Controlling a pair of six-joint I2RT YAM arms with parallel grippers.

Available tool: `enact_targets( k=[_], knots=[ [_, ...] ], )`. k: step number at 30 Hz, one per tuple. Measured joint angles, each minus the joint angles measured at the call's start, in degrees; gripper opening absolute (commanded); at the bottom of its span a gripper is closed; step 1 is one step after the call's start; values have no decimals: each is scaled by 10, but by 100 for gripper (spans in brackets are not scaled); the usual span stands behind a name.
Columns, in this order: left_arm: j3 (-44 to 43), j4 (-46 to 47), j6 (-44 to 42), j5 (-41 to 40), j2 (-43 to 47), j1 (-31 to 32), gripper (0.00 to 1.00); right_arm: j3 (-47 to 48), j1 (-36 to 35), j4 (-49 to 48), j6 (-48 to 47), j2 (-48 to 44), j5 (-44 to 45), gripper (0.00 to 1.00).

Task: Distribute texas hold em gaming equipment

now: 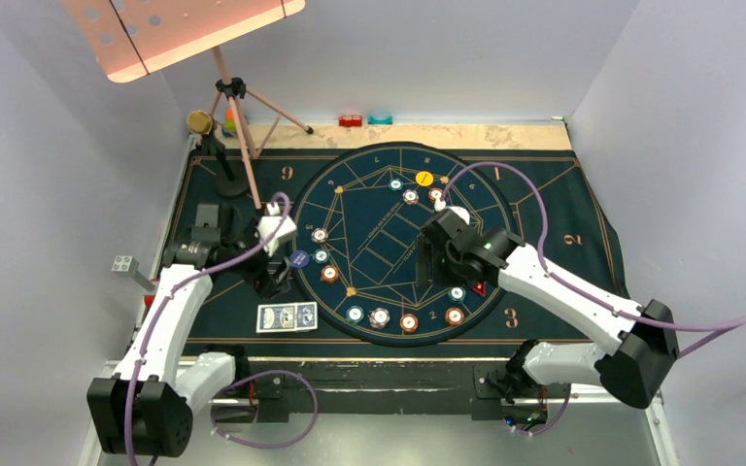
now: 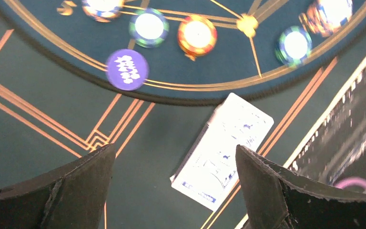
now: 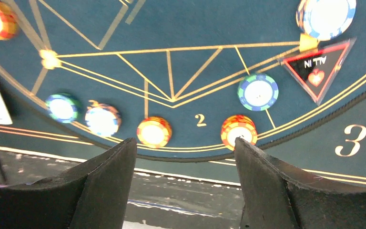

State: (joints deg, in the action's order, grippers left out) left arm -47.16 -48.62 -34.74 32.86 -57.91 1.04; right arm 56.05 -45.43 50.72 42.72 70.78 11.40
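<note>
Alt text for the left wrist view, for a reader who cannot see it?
The left gripper hangs open and empty over the dark mat, with playing cards lying flat just ahead of it. Beyond them a purple disc sits on the gold-lined circle's edge, and a teal chip and an orange chip lie inside it.

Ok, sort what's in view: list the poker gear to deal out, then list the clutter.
Job:
cards
chips
yellow disc
purple disc
red marker

Lying about:
stand
red block
teal block
mat
</note>
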Motion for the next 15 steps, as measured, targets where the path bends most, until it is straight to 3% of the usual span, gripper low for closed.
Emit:
enact_targets(
  k=[8,15],
  knots=[
    [75,-84,-181,-24,14,60,100,59,0,12,-34,-3,7,80],
    [127,-88,-232,-79,3,114,100,59,0,17,-45,-1,11,81]
  ],
)
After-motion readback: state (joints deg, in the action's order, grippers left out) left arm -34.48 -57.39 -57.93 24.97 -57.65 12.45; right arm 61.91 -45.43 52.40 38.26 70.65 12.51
